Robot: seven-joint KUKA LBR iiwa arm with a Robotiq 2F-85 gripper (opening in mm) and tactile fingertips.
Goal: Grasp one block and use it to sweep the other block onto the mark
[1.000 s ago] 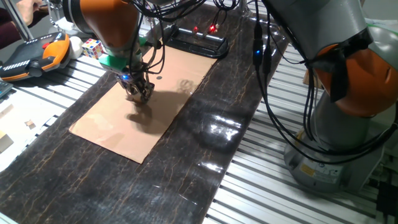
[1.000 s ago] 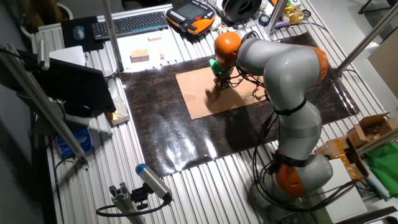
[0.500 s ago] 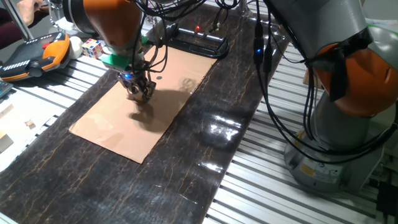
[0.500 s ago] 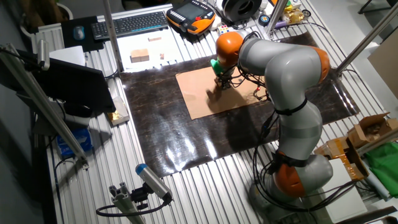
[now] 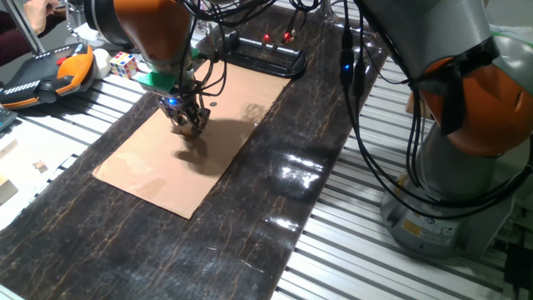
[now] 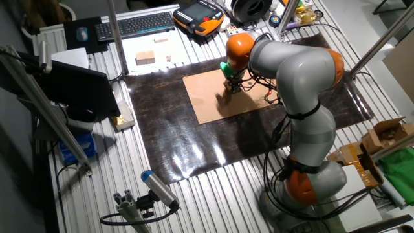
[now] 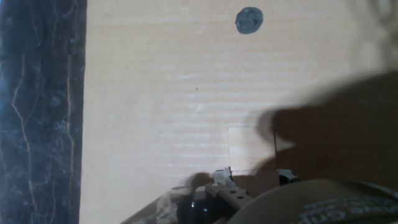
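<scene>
1. We see a desk [image 5: 75,108] of ribbed metal slats.
2. A dark marbled mat [image 5: 250,217] lies across it, and on that we find a tan cardboard sheet [image 5: 158,167].
3. On the cardboard we make out the mark [image 7: 249,20], a black dot, with a pale block [image 7: 251,148] well apart from it.
4. Off the mat, we note a colourful puzzle cube [image 5: 123,63], an orange-and-black pendant [image 5: 42,73] and a keyboard [image 6: 136,24] lying on the slats.
</scene>
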